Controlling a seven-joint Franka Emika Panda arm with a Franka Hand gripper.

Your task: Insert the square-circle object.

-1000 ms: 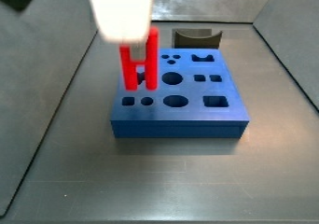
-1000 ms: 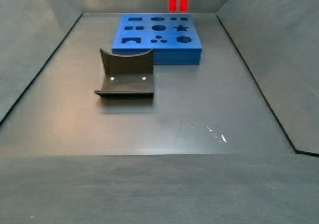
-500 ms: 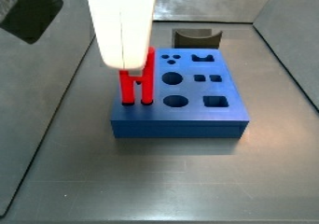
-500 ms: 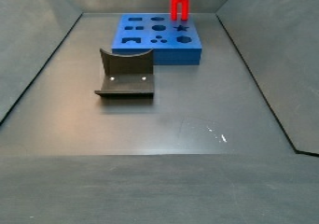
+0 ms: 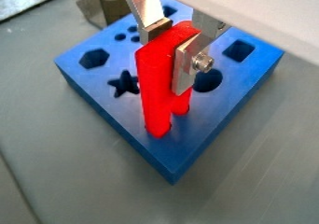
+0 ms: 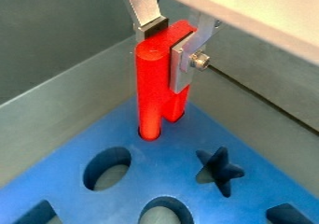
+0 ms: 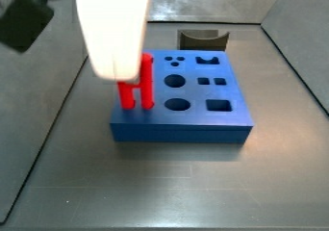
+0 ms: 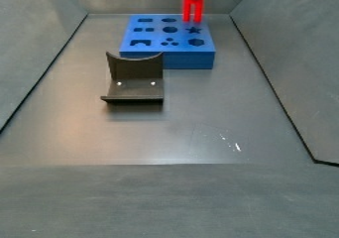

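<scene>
Glossy red plastic peg [image 5: 159, 83], silver metal pincer [image 5: 166, 36]

Lighting: even, fairly bright; floor glare [image 8: 228, 141]; gripper [image 7: 113, 28] overexposed, perhaps blurred; wrist views soft.

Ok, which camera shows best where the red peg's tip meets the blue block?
A wrist view: the red peg, gripped by the claw, enters the blue block close up. Side views show it small or behind the arm.
</scene>
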